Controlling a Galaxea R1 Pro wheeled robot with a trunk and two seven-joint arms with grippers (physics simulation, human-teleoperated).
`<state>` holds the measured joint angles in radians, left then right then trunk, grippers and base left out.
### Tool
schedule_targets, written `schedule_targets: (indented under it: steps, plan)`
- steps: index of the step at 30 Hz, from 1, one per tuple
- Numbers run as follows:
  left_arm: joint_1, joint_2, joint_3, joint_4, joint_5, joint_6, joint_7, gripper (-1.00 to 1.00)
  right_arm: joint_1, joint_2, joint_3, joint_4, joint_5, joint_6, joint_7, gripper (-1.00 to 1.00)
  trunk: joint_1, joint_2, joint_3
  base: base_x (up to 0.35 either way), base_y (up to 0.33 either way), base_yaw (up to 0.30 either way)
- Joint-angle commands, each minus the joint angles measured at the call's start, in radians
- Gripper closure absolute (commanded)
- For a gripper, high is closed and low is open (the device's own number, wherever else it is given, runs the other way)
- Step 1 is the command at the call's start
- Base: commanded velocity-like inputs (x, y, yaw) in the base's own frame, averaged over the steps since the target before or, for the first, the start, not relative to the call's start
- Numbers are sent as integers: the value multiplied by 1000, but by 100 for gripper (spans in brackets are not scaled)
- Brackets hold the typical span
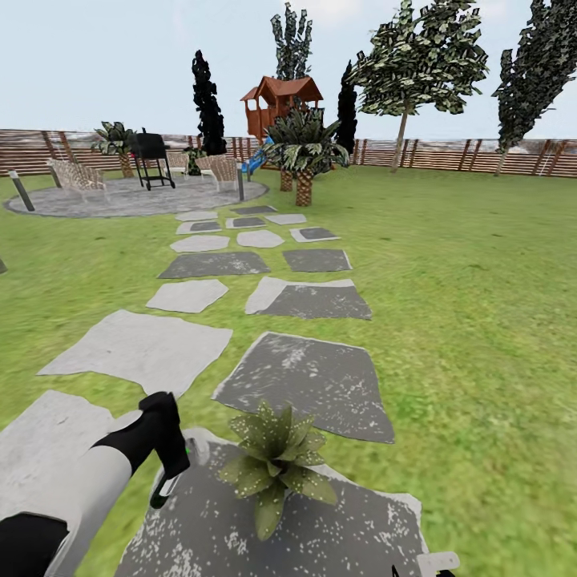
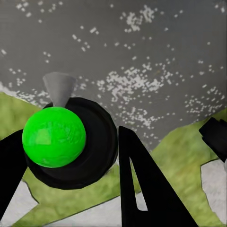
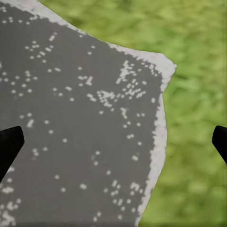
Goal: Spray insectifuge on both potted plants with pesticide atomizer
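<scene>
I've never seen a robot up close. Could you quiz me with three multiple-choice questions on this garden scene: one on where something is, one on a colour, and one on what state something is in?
1. Where does the small rosette plant of pointed green leaves stand?
A. On the lawn
B. On a dark grey speckled stepping stone
C. On the round patio

2. What colour is the wooden playhouse with the peaked roof?
A. Blue
B. White
C. Red-brown

3. How is the robot's right claw?
A. Open and empty
B. Shut on a bottle
C. Shut on a leaf

Answers:
1. B: in the head view the small rosette plant of pointed green leaves sits on the dark grey speckled stepping stone.
2. C: the wooden playhouse by the fence is red-brown.
3. A: in its wrist view the right claw has its fingertips far apart with nothing between them.
</scene>
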<state>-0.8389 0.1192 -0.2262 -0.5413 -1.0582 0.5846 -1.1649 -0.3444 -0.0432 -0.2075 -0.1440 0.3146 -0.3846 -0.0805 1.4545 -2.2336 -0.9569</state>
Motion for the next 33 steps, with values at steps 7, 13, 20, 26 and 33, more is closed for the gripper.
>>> schedule_targets:
  steps: [7,13,20,26,33]
  plan:
    - [-8,-49,11,-84,0,19,3,100,-1,0,-6,1,11,-3,-4,-100,0,0,-1,0,0,0]
    - [-9,-64,9,-81,-3,20,-7,100,-1,0,-6,1,11,-3,-4,-100,0,0,-1,0,0,0]
    - [4,-44,8,-24,-12,9,-1,100,-1,0,-6,1,11,-3,-4,-100,0,0,-1,0,0,0]
    - [4,-46,11,-12,-3,13,3,100,-1,0,-6,1,11,-3,-4,-100,0,0,-1,-66,-47,0]
    - [4,-55,15,-17,-1,14,5,100,-1,0,-6,1,11,-3,-5,-100,0,0,-1,-228,-163,40]
